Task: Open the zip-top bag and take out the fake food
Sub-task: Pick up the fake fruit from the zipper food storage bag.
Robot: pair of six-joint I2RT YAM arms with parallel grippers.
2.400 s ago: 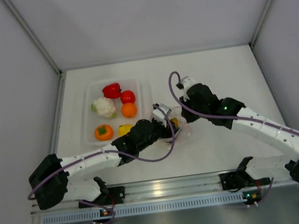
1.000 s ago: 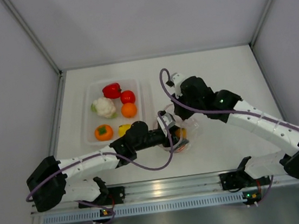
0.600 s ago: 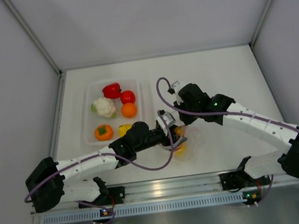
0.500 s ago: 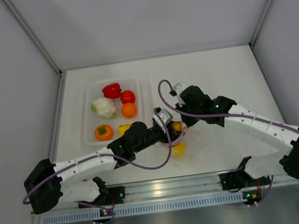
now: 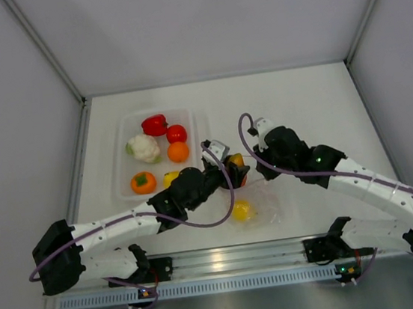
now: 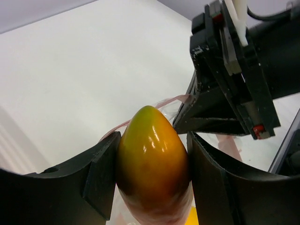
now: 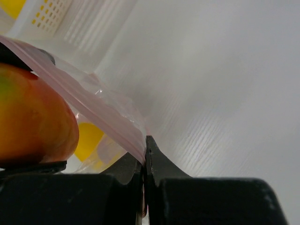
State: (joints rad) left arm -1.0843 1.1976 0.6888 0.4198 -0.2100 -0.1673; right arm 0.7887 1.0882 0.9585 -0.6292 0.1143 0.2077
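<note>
Near the middle of the white bench [image 5: 298, 105], the left claw [image 5: 233, 172] is clenched around a toy mango [image 6: 152, 159], orange with a yellow-green tip, 1 finger pressed on each side. The mango sits right at the mouth of the clear bag [image 5: 261, 202]; whether it is fully outside the mouth cannot be told. Just beside it, the right claw [image 7: 144, 154] is pinched tight on the bag's pink zip strip [image 7: 101, 110], which runs up and over the mango in the right wrist view. The rest of the bag spreads toward the near edge of the bench, with 1 yellow lemon [image 5: 241, 210] inside.

To the left stands a clear tray [image 5: 197, 129] holding 6 pieces: a red pepper [image 5: 154, 124], a tomato [image 5: 177, 133], a cauliflower [image 5: 144, 148], an orange [image 5: 178, 152], a persimmon [image 5: 143, 182] and a second lemon [image 5: 172, 178].
</note>
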